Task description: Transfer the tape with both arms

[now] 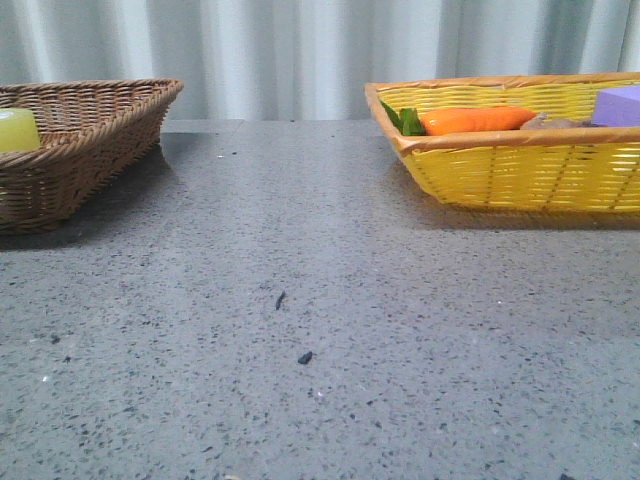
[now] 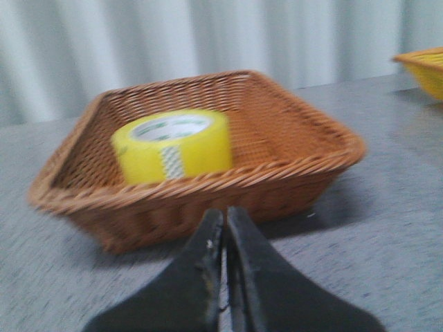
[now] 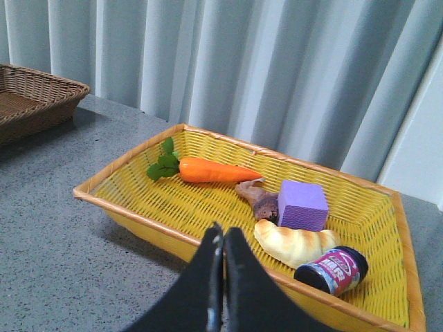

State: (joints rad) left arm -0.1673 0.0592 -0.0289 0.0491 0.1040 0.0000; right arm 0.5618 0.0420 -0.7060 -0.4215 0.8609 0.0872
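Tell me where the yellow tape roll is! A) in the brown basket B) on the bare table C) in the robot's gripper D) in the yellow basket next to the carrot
A: the tape roll sits inside the brown wicker basket, apart from the shut left gripper.

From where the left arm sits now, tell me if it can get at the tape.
Probably yes. The tape sits uncovered in the brown basket straight ahead of the left gripper. Only the basket's near rim lies between, so the arm must go over it, and its shut fingers must open first.
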